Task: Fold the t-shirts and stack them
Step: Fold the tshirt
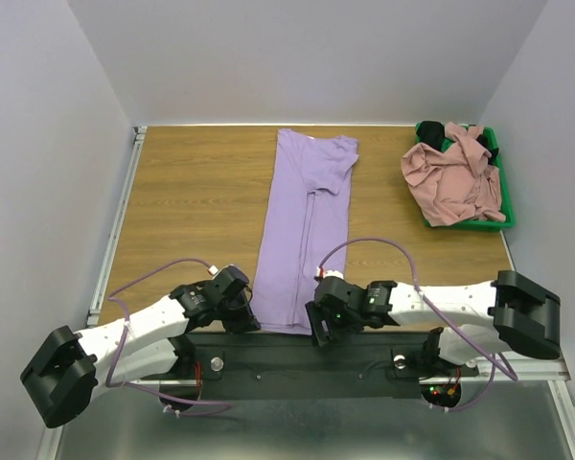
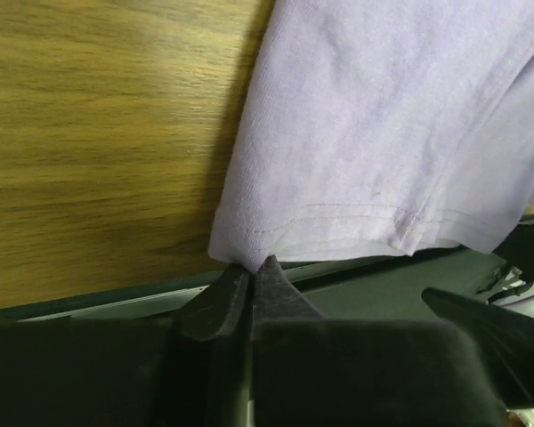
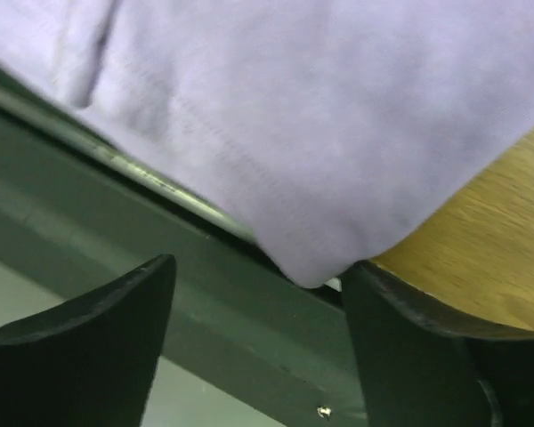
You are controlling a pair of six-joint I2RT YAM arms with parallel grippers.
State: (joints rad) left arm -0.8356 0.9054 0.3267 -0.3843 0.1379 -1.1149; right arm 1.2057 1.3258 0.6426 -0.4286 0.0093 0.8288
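A lavender t-shirt [image 1: 302,230] lies folded into a long strip down the middle of the wooden table [image 1: 192,192], its hem at the near edge. My left gripper [image 1: 252,322] is shut on the hem's left corner; in the left wrist view the tips [image 2: 252,264] pinch the cloth [image 2: 383,133]. My right gripper [image 1: 324,331] sits at the hem's right corner. In the right wrist view it [image 3: 260,265] is open, and the corner of the shirt [image 3: 320,116] hangs between the fingers, touching the right one. A pink t-shirt [image 1: 450,177] and a black one [image 1: 431,129] lie crumpled in the bin.
A green plastic bin [image 1: 503,218] stands at the table's far right. The black base plate [image 1: 297,359] of the arms runs along the near edge, just under the shirt's hem. White walls close in the table on three sides.
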